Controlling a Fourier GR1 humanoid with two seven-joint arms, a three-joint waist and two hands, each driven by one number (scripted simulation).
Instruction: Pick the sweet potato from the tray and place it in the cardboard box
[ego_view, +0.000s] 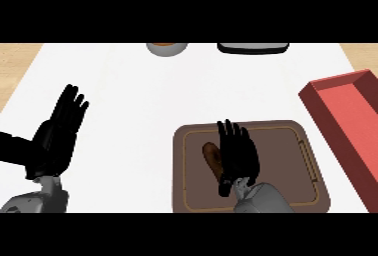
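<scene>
A brown sweet potato (212, 157) lies on the dark brown tray (295, 150) at the lower middle of the counter. My right hand (239, 152) hovers over the tray with its fingers straight, just right of the sweet potato and partly covering it. Whether the hand touches it I cannot tell. At the right edge stands a long red box (347, 110), apart from the tray. My left hand (59, 132) rests open at the left, fingers up.
A grey bowl (165, 48) with something orange inside sits at the counter's far edge. Beside it to the right is a black and white object (252, 48). The white counter (148, 100) has wooden edges on both sides.
</scene>
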